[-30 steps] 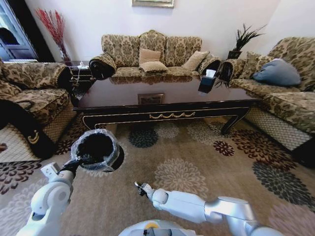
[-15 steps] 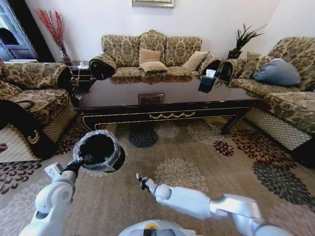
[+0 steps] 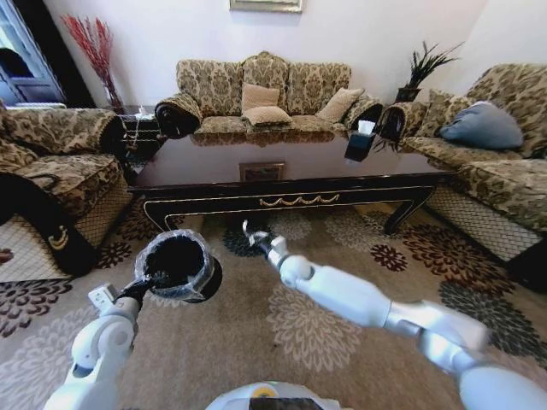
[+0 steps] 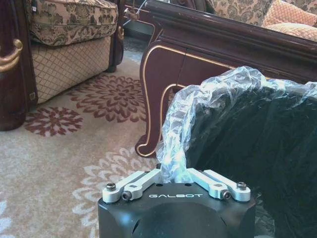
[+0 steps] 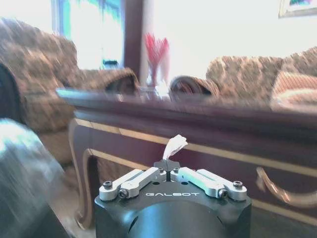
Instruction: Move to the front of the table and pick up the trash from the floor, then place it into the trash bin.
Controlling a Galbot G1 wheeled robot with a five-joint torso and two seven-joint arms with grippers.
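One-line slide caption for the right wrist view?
Right gripper shut on a white trash scrap, raised before the dark table.

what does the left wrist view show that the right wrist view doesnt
Left wrist alone: the left gripper shut on the trash bin by its crinkly liner, and the flowered carpet. Right wrist alone: the right gripper shut on a small white scrap of trash, with red stems behind. Both: the table with its gold-trimmed curved leg, and patterned sofas.

Bin [image 3: 178,264] is left of the trash [image 3: 247,226], both in front of the table [image 3: 291,162]; sofa [image 3: 267,96] behind.
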